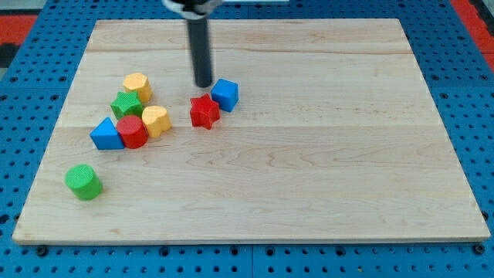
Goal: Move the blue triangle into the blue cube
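Barely begun, by the look of it. Blue triangular block (pixel 106 135) lying at the view's left of the pale wooden board (pixel 309 170), in a tight cluster: touching the red cylindrical block (pixel 133 132) on its right side, with a yellow block of heart shape (pixel 156 120) just beyond, a green star-like block (pixel 126 104) above, and a second yellow block, faceted, above that. Blue cube (pixel 225 94) sitting well apart toward the view's right, with a red star-shaped block (pixel 204 111) touching or nearly touching its lower-left side. Green cylindrical block (pixel 83 182) alone toward the view's bottom left.

Dark rod ending in my tip (pixel 204 85), set down just left of the blue cube and just above the red star, far from the blue triangle. No jaws to spread or press together; nothing pinched, nothing visibly pushed at this instant.

Left to do, judging from the layout: nearly everything. Needs getting behind the triangle on its left side, then pushing rightward and slightly upward across the gap. Likely complications: the red cylinder and yellow block riding along in front, and the red star sitting in the line of approach to the cube.
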